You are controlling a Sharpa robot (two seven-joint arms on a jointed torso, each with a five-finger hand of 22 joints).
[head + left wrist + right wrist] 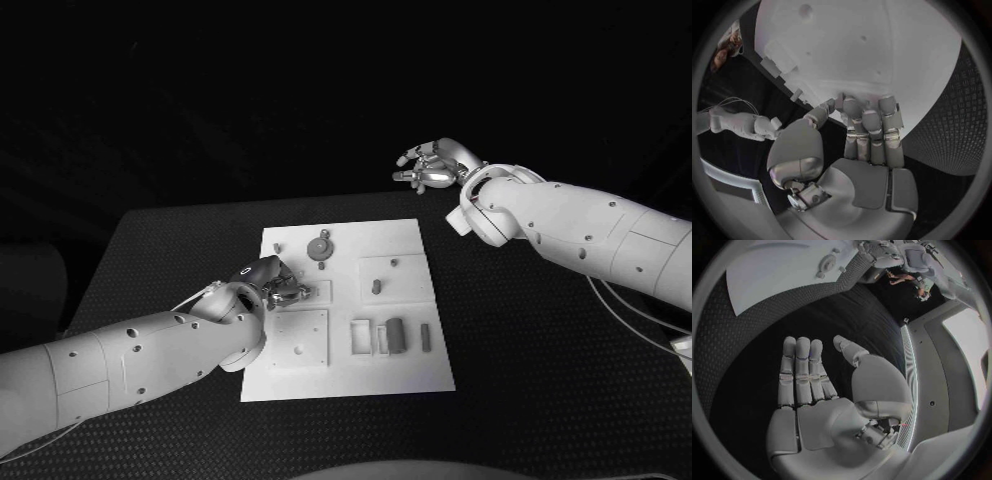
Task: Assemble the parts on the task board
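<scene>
The white task board [411, 370] lies in the middle of the black table. On it are a round part with tabs [320, 247], a small peg [376, 286] and one larger grey block [391, 335]. My left hand [271, 282] hangs over the board's left side, its fingers [870, 125] curled in with the thumb close by; it holds a small grey part between thumb and finger. My right hand [430, 165] is raised beyond the board's far right corner. Its fingers [801, 370] are straight, the thumb apart, and it holds nothing.
A square plate [300, 335] with small holes sits on the board [879, 50] just near of the left hand. The board [786, 270] lies well away from the right hand. Bare black table [548, 380] stretches to the right of the board.
</scene>
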